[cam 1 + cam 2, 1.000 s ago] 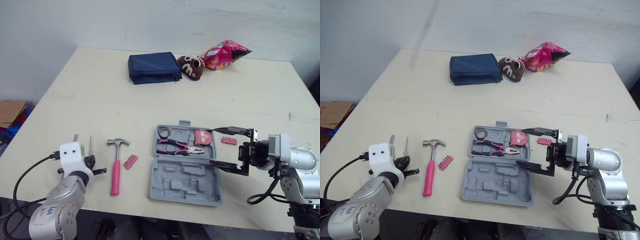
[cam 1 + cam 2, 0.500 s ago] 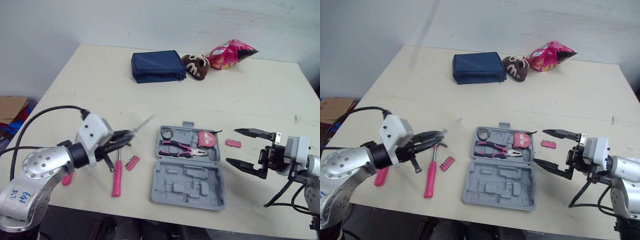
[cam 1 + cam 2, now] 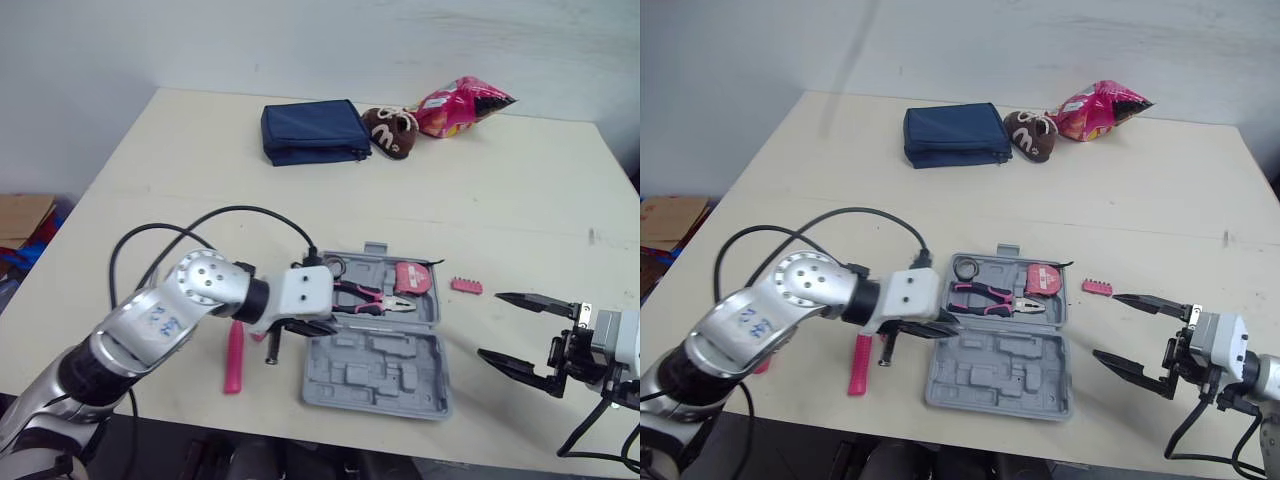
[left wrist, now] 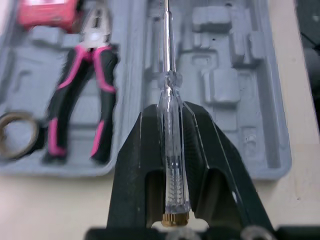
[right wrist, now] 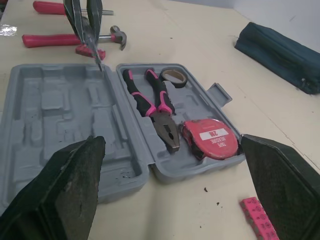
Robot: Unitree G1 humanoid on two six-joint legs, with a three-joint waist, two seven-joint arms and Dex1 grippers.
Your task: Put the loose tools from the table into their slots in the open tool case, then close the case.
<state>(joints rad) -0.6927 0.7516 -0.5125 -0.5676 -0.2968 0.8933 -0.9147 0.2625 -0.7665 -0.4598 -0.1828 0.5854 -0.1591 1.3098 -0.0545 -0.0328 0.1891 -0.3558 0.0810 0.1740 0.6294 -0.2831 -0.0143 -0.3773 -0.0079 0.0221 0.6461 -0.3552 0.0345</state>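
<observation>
Left claw (image 4: 169,115) is clamped tight on the clear screwdriver (image 4: 167,95). The wrist cam has the shaft pointing over the empty molded half of the tool case (image 3: 372,362), right beside the pliers (image 4: 94,45). Head cams add the right claw (image 3: 491,325), spread wide and holding nothing, off the case's right side near the pink bit strip (image 3: 466,286). The hammer (image 3: 232,358) lies left of the case.

A navy zipped pouch (image 3: 312,131) lies flat at about 12 o'clock, on the far side. Just beside it, at its 3 o'clock, sits a brown plush toy (image 3: 392,133), resting against a crinkled pink snack bag (image 3: 460,105) toward 1 o'clock. A cardboard box (image 3: 22,218) sits at 9 o'clock, down on the floor.
</observation>
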